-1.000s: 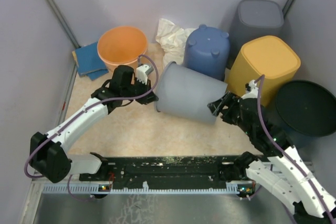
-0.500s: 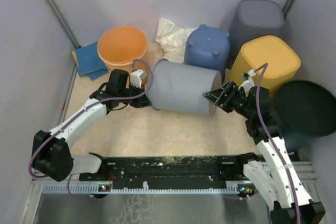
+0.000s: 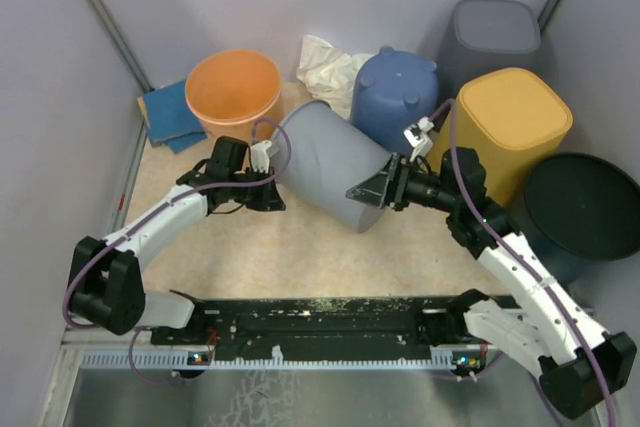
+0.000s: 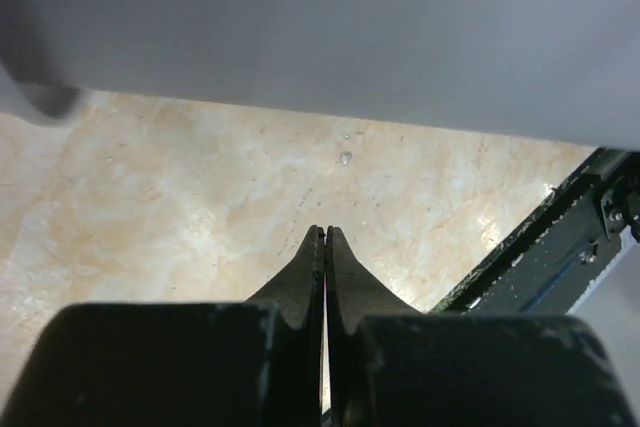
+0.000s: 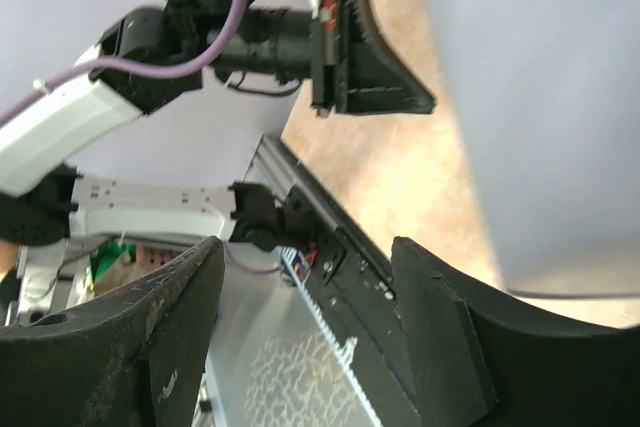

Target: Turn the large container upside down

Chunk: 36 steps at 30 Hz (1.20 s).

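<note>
Slippage was your risk: the tilted large container, propped not pinched between your pressed-together left gripper and spread right gripper, could have rolled off sideways.

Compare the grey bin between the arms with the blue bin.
The grey bin leans tilted; the blue bin stands bottom up. The grey bin sits between the left gripper and right gripper; the blue bin is clear of both. Both are round.

Smooth plastic, mottled stone-look
The grey container is seen as smooth, matt plastic; the tabletop is beige-marbled.
</note>
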{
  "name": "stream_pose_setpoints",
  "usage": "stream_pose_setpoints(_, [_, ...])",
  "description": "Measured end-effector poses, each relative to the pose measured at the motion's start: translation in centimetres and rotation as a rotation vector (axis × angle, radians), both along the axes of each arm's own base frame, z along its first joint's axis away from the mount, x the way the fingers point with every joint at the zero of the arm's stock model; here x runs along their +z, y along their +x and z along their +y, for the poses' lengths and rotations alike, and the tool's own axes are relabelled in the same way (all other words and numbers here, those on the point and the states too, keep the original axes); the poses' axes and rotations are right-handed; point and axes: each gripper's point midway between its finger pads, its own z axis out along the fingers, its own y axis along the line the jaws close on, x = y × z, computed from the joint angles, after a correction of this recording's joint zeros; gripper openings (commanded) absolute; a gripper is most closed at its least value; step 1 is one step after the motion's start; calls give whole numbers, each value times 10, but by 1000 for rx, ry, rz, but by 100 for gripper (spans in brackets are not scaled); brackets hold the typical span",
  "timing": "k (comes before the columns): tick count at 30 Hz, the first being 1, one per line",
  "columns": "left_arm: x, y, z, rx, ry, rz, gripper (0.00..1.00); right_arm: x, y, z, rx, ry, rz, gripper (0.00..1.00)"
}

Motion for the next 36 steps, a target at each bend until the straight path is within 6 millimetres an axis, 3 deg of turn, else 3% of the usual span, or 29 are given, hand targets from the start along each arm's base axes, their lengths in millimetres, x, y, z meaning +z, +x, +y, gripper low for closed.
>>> stream_pose_setpoints(6, [1,-8,-6,-11,-39,38,0,4,-16,37,123,-16,-13,67])
stream_pose_setpoints(9, [2,-13,-6,-8,-51,50,0,9,-13,42,119,-22,-32,68])
stream_pose_setpoints(12, [10,-19,-3,-5,-55,40,1,10,-2,34,46,-64,-55,70])
stream_pose_setpoints(13, [15,-20,-2,-2,-54,32,9,11,1,29,10,-85,-65,71])
stream_pose_setpoints(15, [29,-22,2,2,-49,6,33,8,9,10,-105,-152,-80,72])
stream_pose_setpoints(18, [71,-14,4,8,-54,-88,70,4,15,-24,-275,-232,-91,73])
stream_pose_setpoints(20, [114,-4,5,22,-75,-196,87,2,15,-48,-382,-274,-93,73])
stream_pose_setpoints(24, [189,15,7,54,-112,-396,97,2,11,-81,-526,-297,-109,73])
stream_pose_setpoints(26, [206,29,8,81,-100,-443,97,-3,9,-87,-551,-301,-103,73])
stream_pose_setpoints(29, [205,53,7,109,-58,-449,96,-20,11,-86,-553,-330,-63,73])
stream_pose_setpoints(32, [168,73,3,115,11,-367,91,-39,10,-86,-545,-361,-18,73])
stream_pose_setpoints(36, [121,74,9,117,113,-231,72,-54,6,-87,-540,-379,14,73])
